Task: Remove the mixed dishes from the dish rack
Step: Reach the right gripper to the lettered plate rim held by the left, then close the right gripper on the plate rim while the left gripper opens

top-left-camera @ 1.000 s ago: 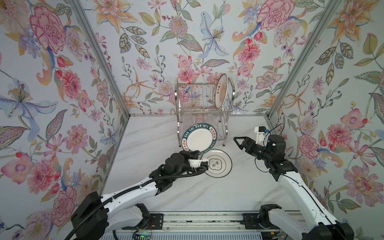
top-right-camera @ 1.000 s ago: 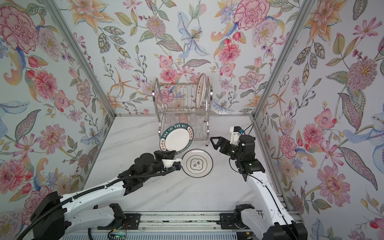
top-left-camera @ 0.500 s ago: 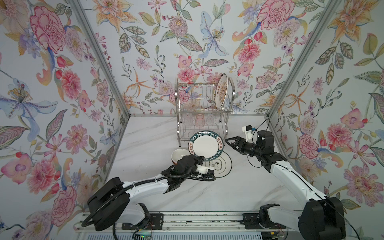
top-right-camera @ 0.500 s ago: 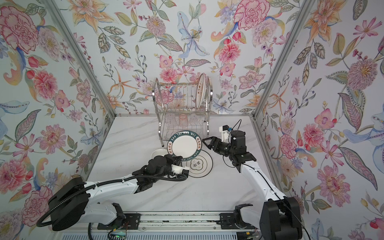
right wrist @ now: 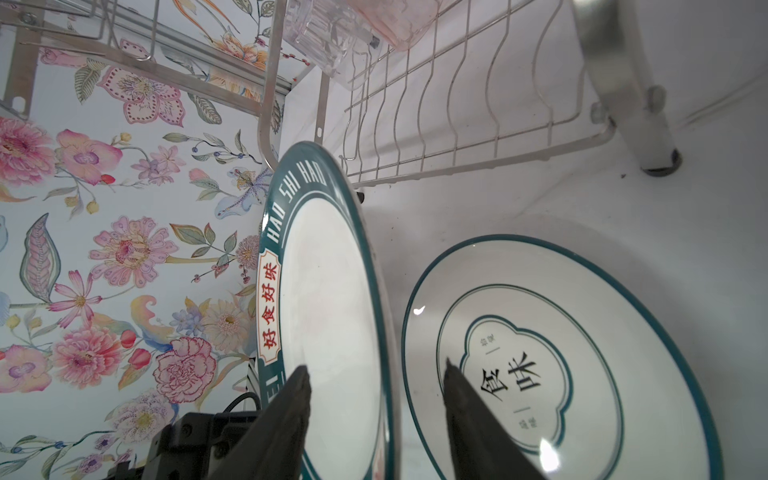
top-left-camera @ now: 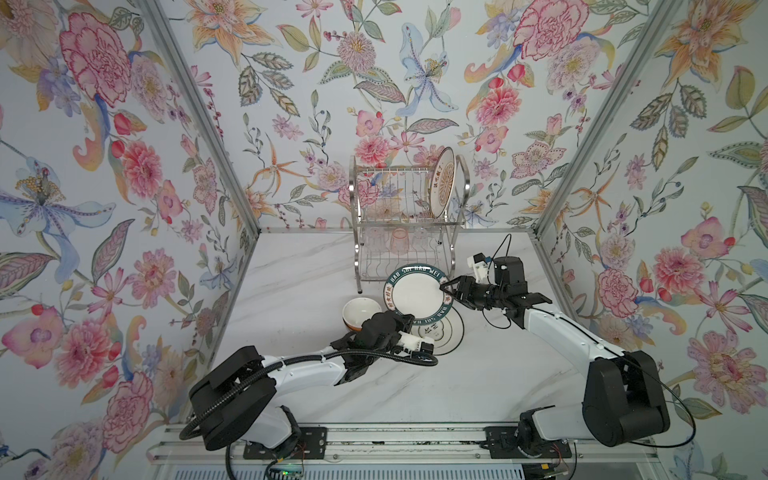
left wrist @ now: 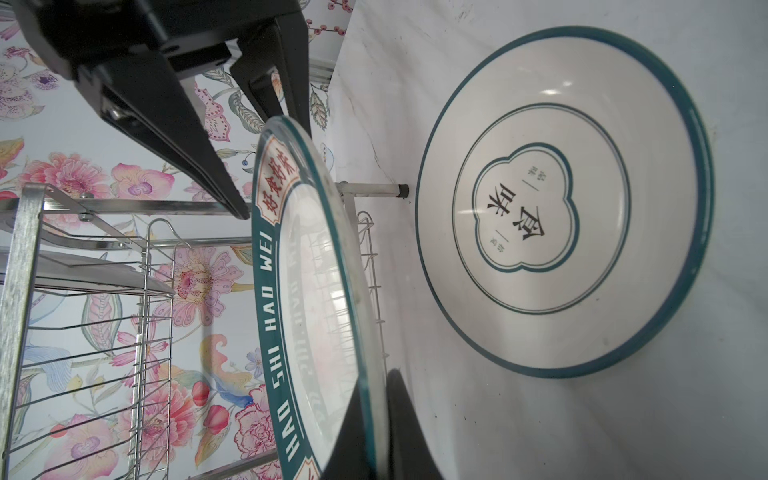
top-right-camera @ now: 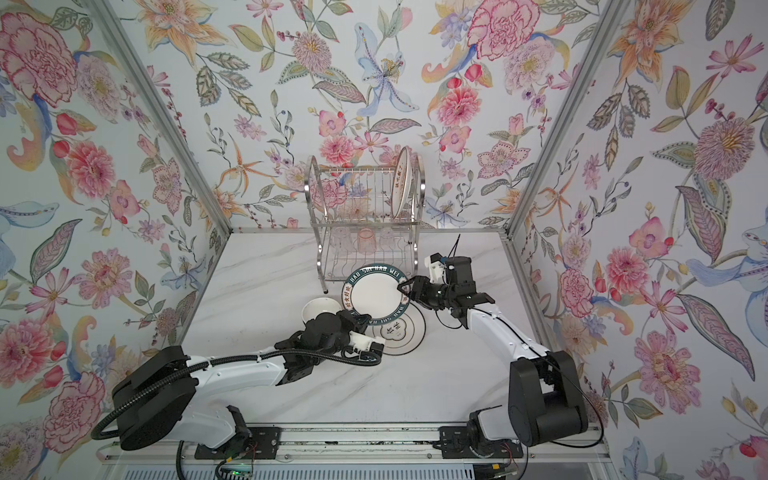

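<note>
Right now the right end effector (top-left-camera: pixel 446 290) straddles the closest rim of the lettered plate (top-left-camera: pixel 415 293), jaws parted either side with a gap showing, not gripping. The plate's disc runs away from it toward the left end effector (top-left-camera: pixel 409 321), clamped on the opposite rim. The plate hangs tilted above a flat plate (top-left-camera: pixel 444 334) mid-worktop (top-left-camera: pixel 478 382), just before the rack (top-left-camera: pixel 356 232) by the back edge.

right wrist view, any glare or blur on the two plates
Right wrist view: small glints on the flat plate, teal-rimmed plate sharp; left wrist view: dish rack wires mirror in the teal-rimmed plate's glossy face, a glint on the flat plate.
</note>
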Controlling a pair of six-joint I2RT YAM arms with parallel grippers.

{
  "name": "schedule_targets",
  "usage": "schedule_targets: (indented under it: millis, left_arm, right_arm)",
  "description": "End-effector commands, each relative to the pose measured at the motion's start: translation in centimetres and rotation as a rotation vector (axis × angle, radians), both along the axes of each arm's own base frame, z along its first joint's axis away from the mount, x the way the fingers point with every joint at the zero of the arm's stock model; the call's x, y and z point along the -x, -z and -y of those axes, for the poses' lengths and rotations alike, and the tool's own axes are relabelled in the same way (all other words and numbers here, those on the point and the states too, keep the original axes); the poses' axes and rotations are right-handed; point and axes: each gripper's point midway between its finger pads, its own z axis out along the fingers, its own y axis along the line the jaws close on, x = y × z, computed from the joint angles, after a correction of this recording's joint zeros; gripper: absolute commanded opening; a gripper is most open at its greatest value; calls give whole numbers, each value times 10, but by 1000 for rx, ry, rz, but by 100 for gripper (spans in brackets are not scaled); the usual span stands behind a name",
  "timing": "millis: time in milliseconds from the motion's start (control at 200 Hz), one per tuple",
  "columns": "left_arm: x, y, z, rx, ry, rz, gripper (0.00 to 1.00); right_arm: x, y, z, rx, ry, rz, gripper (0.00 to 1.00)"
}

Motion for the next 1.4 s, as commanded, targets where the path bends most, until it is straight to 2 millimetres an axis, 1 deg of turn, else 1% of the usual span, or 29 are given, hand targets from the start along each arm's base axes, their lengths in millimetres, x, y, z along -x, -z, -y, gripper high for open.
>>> schedule_targets:
  millis: [0, 105, 240, 380, 455, 616, 696, 776, 806, 851, 881, 936, 971, 1031, 1061, 1131, 1211, 1301, 1396]
  left_arm:
    - [-2, -31, 15, 79, 20, 71, 0]
    - [-2, -31, 15, 74, 22, 75, 0]
    - [-1, -30, 14, 69, 23, 79, 0]
    - [0, -30, 14, 67, 21, 81, 0]
    - [0, -29, 14, 69, 21, 83, 0]
    - [0, -26, 13, 61, 14, 87, 0]
    - [-2, -27, 12, 68, 4, 91, 0]
    - [-3, -32, 12, 89, -7, 107, 0]
    - [-4, -34, 12, 101, -11, 112, 6]
    - [-5, -37, 11, 117, -20, 120, 20]
    - [-5, -39, 10, 126, -25, 124, 31]
    - [-5, -42, 10, 148, -29, 123, 57]
    - [-5, -43, 10, 156, -32, 115, 68]
    - [-3, -44, 9, 166, -28, 102, 83]
    - [-1, -47, 9, 178, -25, 100, 89]
    - [2, -49, 6, 195, -25, 84, 99]
    - [6, -55, 3, 226, -27, 59, 99]
    - [10, -64, -3, 285, -35, 6, 99]
    - [15, -71, -11, 336, -48, -62, 99]
  right_arm:
    - [-1, -1, -4, 6, -15, -18, 47]
    - [-2, 0, -6, -8, -19, -36, 38]
    - [0, 1, -9, -10, -34, -54, 31]
    - [4, 7, -8, 13, -41, -87, 29]
    - [4, 7, -8, 18, -43, -88, 24]
    - [4, 7, -9, 18, -47, -93, 16]
    - [4, 8, -7, 23, -43, -92, 10]
    - [2, 7, -5, 27, -28, -88, 3]
    - [1, 6, -4, 28, -23, -83, 0]
    - [0, 5, -2, 31, -12, -73, 0]
    - [-1, 4, 0, 35, -2, -66, 0]
    - [-3, 3, 5, 39, 23, -59, 0]
    - [-5, 1, 8, 36, 40, -52, 0]
    - [-7, -3, 15, 34, 72, -41, 0]
    - [-8, -5, 20, 36, 89, -33, 0]
    - [-10, -8, 31, 51, 129, -12, 0]
    - [-10, -11, 44, 64, 170, 7, 0]
    - [-6, -9, 56, 89, 206, 15, 0]
    - [0, -1, 70, 149, 237, 12, 0]
